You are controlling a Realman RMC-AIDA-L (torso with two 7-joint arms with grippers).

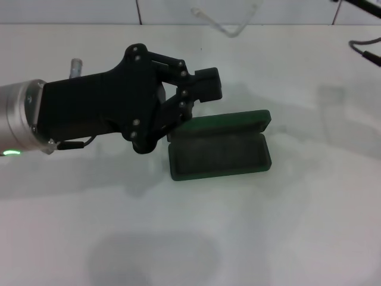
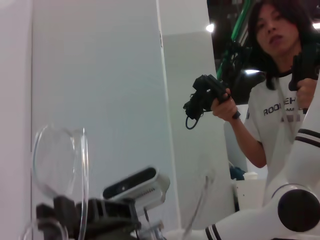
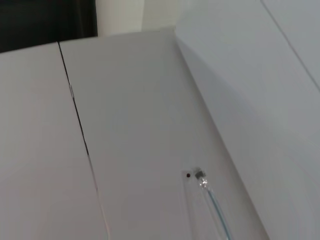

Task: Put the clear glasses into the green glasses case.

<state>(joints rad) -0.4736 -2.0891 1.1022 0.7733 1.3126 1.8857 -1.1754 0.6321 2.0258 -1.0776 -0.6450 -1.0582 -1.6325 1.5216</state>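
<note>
1. White tabletop (image 1: 250, 238) fills the head view, with a pale wall behind it and a dark cable (image 1: 366, 50) at the far right corner.
2. Centre of the table: the green glasses case (image 1: 219, 152) lies open, dark lining up, lid (image 1: 229, 122) tipped back on its far side.
3. Left gripper (image 1: 193, 98) hangs over the case's left end, its black fingers (image 1: 205, 83) set a narrow way apart with nothing visible between them in the head view.
4. Clear glasses (image 1: 229, 24) are held up in the air by the right gripper, well apart from the case.
5. Left wrist view shows a clear lens (image 2: 57, 162) close up, and a person (image 2: 280, 100) holding a black controller (image 2: 205, 97).
6. Right gripper is out of sight; its wrist camera shows mostly white panels (image 3: 140, 125).
</note>
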